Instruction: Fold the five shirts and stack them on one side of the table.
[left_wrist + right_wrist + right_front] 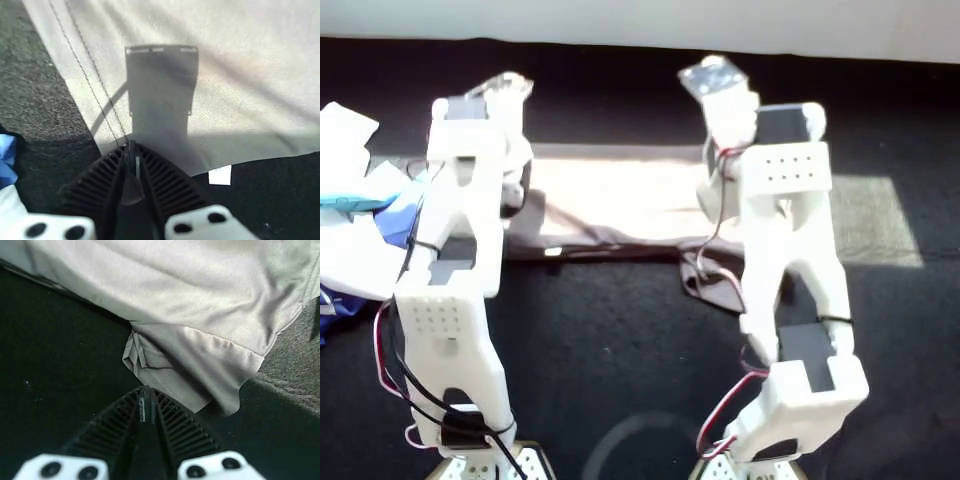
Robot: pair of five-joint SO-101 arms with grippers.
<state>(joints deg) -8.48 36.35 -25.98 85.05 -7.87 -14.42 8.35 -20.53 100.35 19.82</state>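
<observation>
A grey shirt (610,195) lies spread across the dark table between the two arms, with one sleeve (712,280) trailing toward the near side. In the left wrist view my left gripper (131,150) is shut, pinching the corner of the shirt's hem (107,130), where the stitch lines run into the fingertips. A small white label (220,175) shows at the shirt's edge beside it. My right gripper (145,395) is shut too, its tips empty above the bunched folds of the grey sleeve (165,360). From the high view both grippers sit at the shirt's near edge, mostly hidden under the arms.
A loose pile of white and blue shirts (355,220) sits at the table's left edge, close to the left arm; a blue fold (6,155) shows beside the left gripper. Bare dark tabletop (610,350) stretches between the arm bases.
</observation>
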